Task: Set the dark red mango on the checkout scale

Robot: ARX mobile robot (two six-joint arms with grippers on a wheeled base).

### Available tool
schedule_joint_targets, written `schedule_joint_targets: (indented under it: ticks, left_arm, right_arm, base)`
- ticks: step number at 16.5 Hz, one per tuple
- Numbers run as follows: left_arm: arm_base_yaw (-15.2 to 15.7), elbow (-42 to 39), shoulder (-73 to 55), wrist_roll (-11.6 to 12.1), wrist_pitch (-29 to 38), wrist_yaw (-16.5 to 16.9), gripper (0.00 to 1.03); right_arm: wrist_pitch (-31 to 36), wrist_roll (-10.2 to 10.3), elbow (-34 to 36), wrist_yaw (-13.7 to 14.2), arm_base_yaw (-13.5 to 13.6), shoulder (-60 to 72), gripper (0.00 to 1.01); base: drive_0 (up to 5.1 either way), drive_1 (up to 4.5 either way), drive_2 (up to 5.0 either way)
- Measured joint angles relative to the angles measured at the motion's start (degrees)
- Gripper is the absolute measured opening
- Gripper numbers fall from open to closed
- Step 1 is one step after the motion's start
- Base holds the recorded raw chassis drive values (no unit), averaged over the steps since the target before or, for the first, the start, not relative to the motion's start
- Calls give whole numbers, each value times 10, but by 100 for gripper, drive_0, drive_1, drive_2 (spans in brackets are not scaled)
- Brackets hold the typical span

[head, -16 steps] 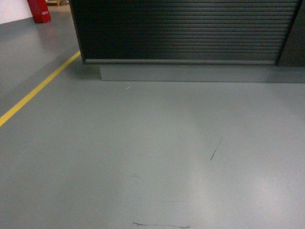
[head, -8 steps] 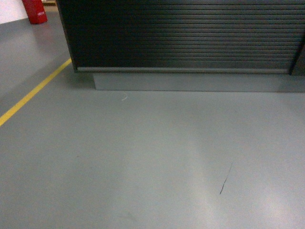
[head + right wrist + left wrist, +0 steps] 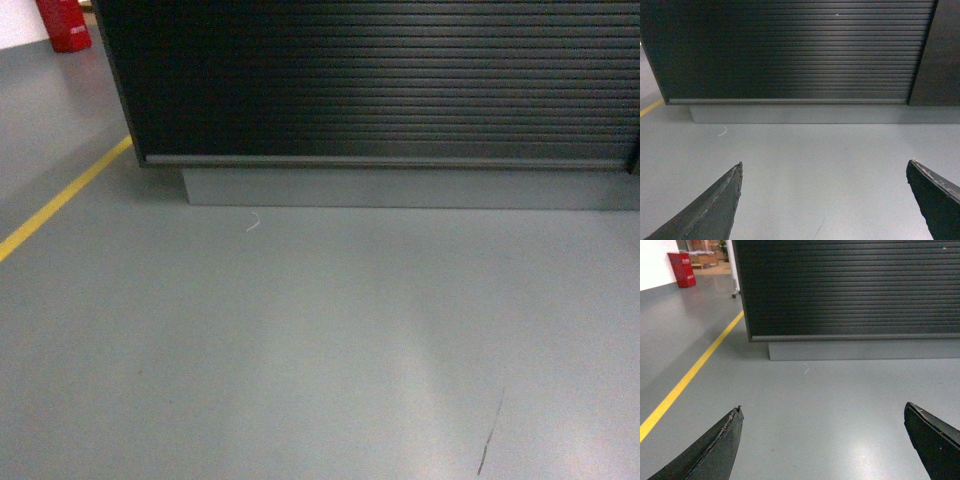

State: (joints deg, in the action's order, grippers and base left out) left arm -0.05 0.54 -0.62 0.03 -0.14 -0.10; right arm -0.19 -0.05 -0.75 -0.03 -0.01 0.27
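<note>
Step in hand, as judged: approach to the checkout (image 3: 380,80); neither fetching nor placing has begun. The next move calls for bringing the counter top into view, since only the ribbed front panel shows, and for finding the fruit.

Left gripper (image 3: 822,440): two dark fingers (image 3: 720,450) spread wide at the lower corners of the left wrist view, bare grey floor (image 3: 815,405) between them. It holds nothing.

Right gripper (image 3: 825,200): the same attitude, fingers (image 3: 715,210) wide apart at the lower corners of the right wrist view. It holds nothing.

Checkout: black counter, horizontally ribbed front, on a grey plinth (image 3: 400,187). It stands ahead of both grippers and above their level, apart from them, with open floor between. Its top lies out of frame in all three views.

Mango: not in any view. Its place relative to either gripper cannot be told.

Scale: not in any view; presumably on the counter top, which is not shown.

Also present: yellow floor line (image 3: 690,375), ahead and to the left of the left gripper, running towards the counter's left corner; red object (image 3: 682,269), far ahead to the left, against a white wall; small pale scrap (image 3: 806,369) on the floor just before the plinth; dark scuff mark (image 3: 490,435) on the floor in the head view.
</note>
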Motion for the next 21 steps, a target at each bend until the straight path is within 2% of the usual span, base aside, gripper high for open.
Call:
schedule_joint_targets:
  ticks: [19,21]
  left_arm:
    - [0,0,0,0,-2,1,98]
    - [0,0,0,0,1,1,98]
  right_arm:
    - [-1,0,0,1,0,0,98]
    - [0,0,0,0,0,0,98]
  base:
    - [-4,429,-437]
    - [-7,141,-156]
